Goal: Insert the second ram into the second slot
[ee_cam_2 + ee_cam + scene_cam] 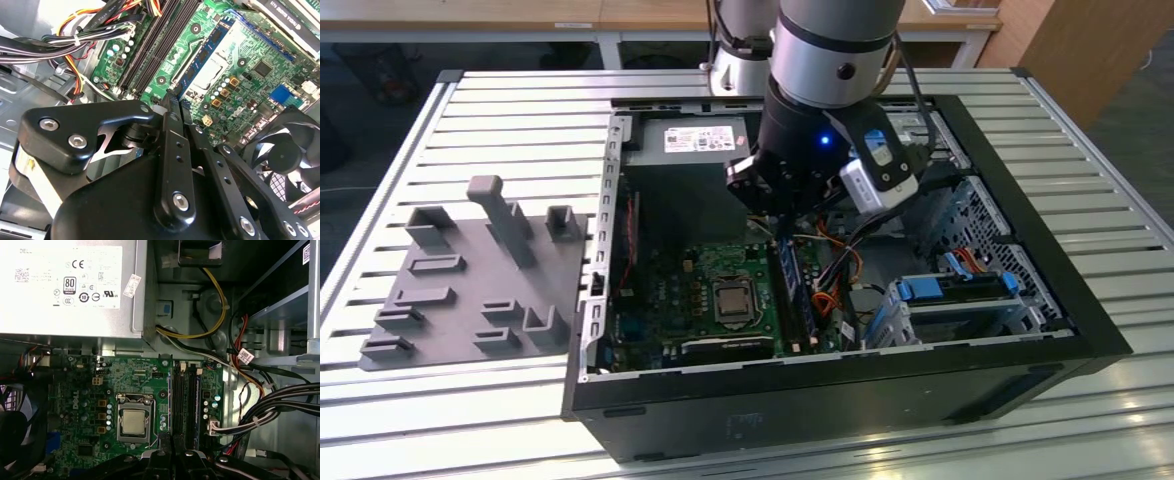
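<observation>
Seating looks to be the step you are working: your black metal tool (176, 100), pressed together, is gripping the long thin blue circuit-board stick (791, 285), which is held above the slots (171, 402) beside the silver processor socket (132, 422). Pushing it in is calling for square, even pressure.

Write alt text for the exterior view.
A robot arm reaches down into an open computer case lying on a slatted metal table. Its pincer is over the motherboard, holding a long blue stick above the slots beside the processor socket. A grey holder block sits at the exterior view's left.
</observation>
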{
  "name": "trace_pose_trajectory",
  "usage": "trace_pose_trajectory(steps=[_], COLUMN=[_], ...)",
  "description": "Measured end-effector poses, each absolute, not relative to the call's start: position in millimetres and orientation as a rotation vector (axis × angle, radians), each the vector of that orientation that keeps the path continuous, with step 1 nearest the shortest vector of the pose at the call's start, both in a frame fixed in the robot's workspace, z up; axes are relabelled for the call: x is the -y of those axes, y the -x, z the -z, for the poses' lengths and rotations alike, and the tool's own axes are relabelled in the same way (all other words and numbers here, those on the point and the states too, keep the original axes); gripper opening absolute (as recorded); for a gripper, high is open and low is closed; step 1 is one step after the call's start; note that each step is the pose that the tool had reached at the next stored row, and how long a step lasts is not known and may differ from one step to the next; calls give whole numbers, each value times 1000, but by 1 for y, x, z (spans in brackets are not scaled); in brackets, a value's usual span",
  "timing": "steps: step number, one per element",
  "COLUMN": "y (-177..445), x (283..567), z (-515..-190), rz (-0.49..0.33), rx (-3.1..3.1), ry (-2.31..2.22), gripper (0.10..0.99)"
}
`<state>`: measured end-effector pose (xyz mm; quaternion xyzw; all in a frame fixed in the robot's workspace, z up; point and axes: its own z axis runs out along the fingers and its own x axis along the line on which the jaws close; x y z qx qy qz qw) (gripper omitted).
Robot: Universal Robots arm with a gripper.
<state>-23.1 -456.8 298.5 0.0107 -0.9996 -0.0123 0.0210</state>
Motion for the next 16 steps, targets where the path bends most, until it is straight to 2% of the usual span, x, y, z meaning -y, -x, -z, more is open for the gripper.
trace_pose_trajectory(steps=[16], y=[23], x=[457], z=[-293], rz=[39], rx=[3098], ry=[-33], gripper=[133])
